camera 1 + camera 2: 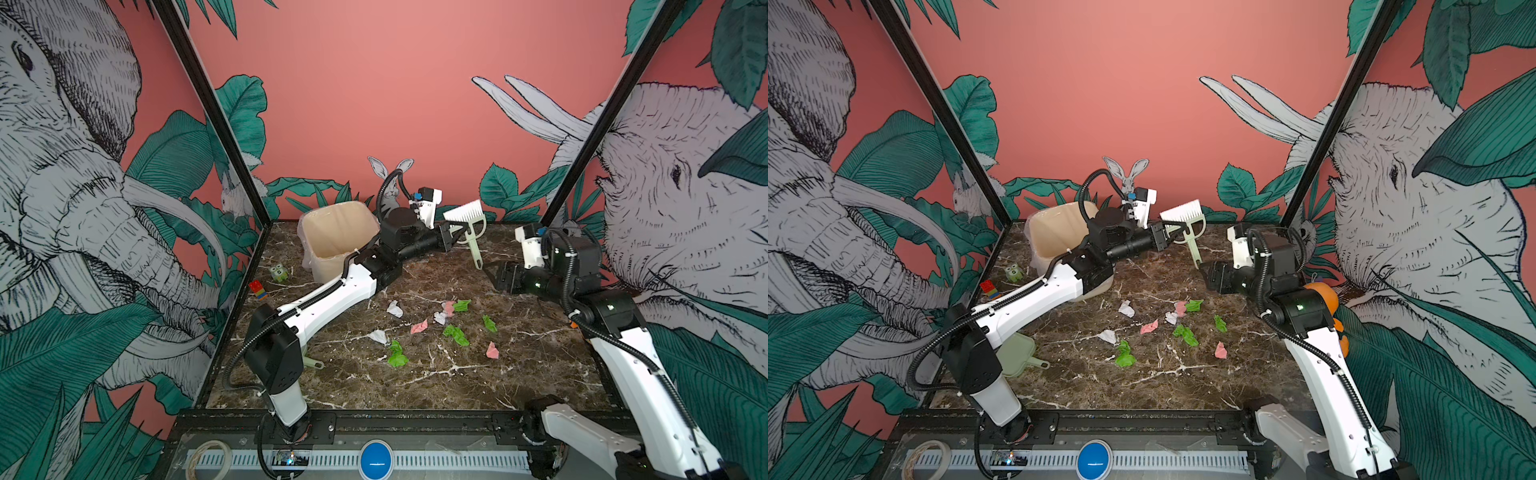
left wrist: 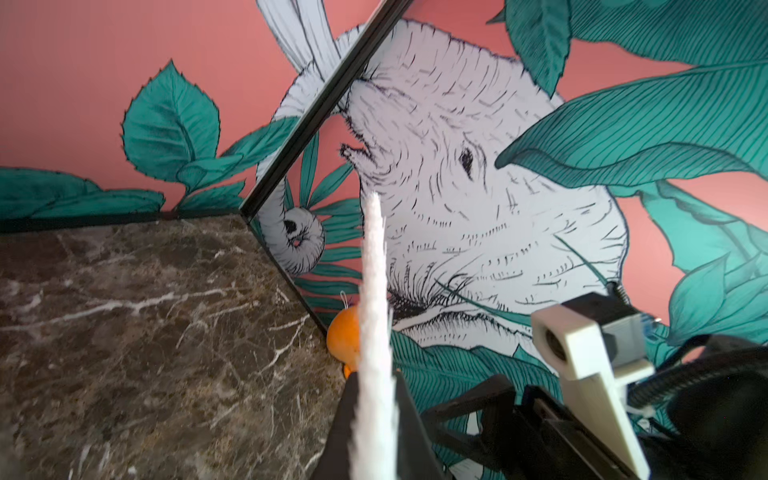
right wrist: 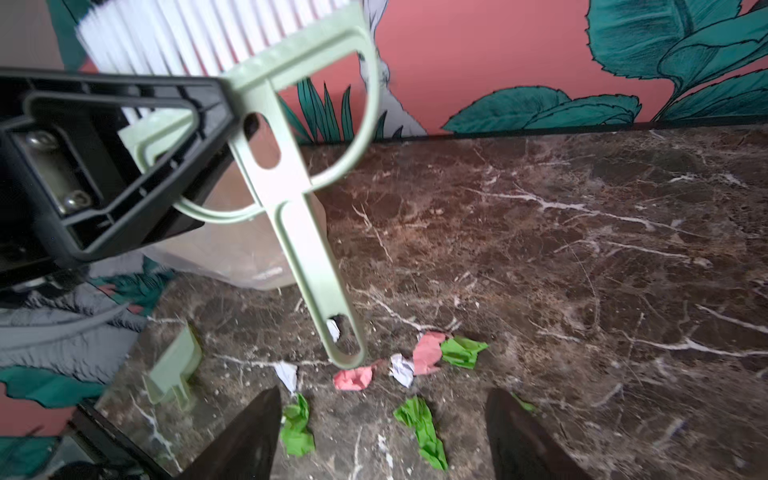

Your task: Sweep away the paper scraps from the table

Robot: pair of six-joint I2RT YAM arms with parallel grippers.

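Several small crumpled paper scraps (image 1: 449, 324) in green, pink and white lie scattered mid-table (image 1: 1183, 328) on the dark marble table (image 1: 415, 378). My left gripper (image 1: 459, 228) reaches to the back centre and is shut on the head of a pale green brush (image 1: 465, 214) with white bristles (image 2: 374, 291). The brush's handle (image 3: 316, 270) hangs down above the table. My right gripper (image 1: 494, 274) hovers just right of the handle, open and empty. In the right wrist view the scraps (image 3: 419, 424) show between its fingers (image 3: 249, 432).
A beige bin (image 1: 336, 237) stands at the back left. A green dustpan (image 1: 1017, 357) lies front left, partly under the left arm. A green owl figure (image 1: 278, 272) and a coloured block (image 1: 257, 289) sit by the left wall. An orange object (image 1: 1320, 297) rests at the right edge.
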